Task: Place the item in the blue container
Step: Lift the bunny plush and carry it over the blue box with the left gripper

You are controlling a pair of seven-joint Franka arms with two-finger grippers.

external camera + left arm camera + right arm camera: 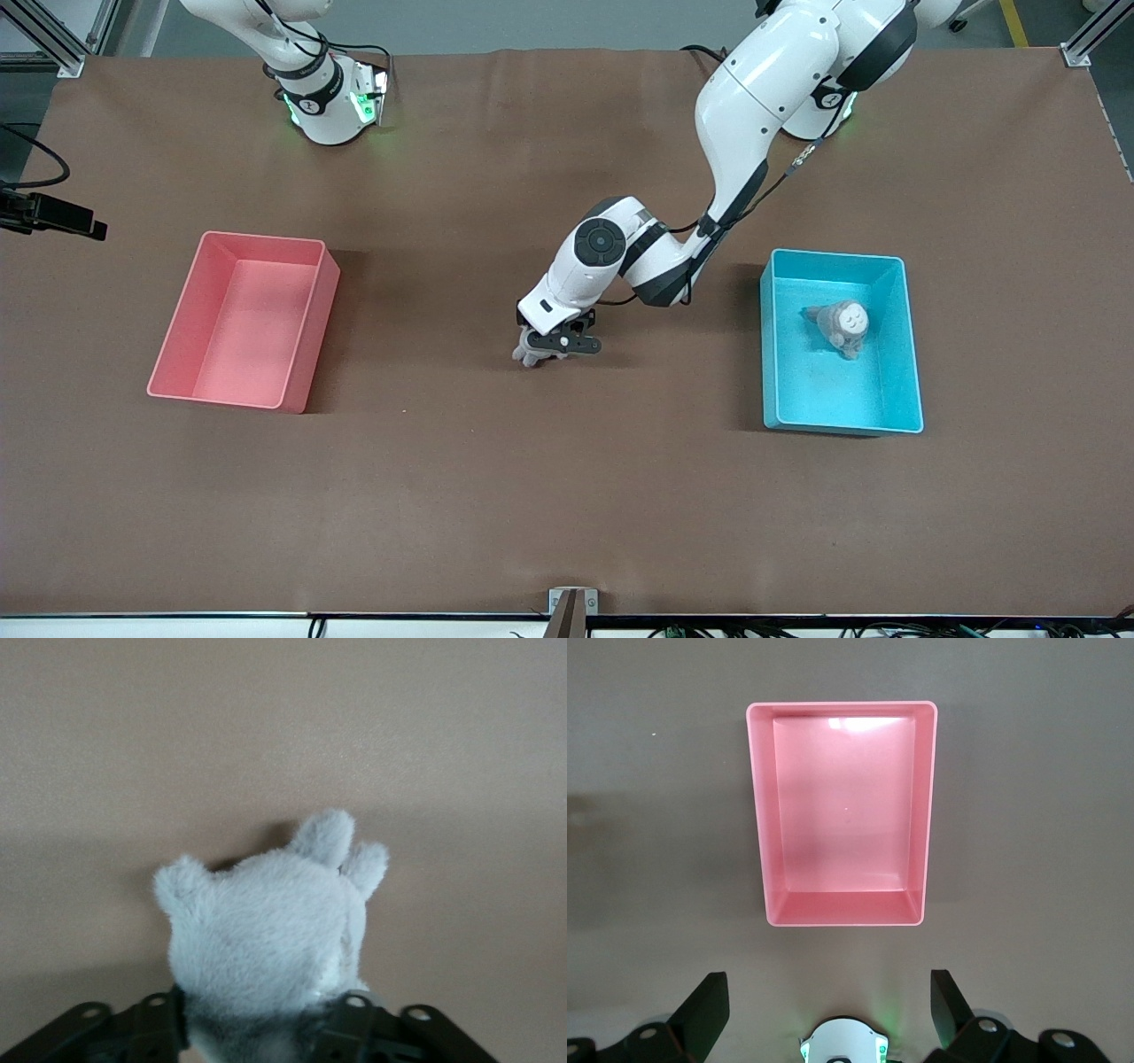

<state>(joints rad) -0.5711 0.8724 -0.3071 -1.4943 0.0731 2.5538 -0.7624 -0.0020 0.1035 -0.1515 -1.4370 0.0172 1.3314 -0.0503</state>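
Grey plush toy pinched at mid-table, between 2 bins.
We see the left gripper low on the brown table, its fingers pressed against both sides of the fluffy toy, about half closed on it; the toy rests on the table. On the front view's clock face the blue container sits at 3 o'clock from the toy and holds 1 more grey plush, while the pink bin lies at 9 o'clock. We see the right gripper waiting high over the pink bin, fingers wide apart, holding nothing.
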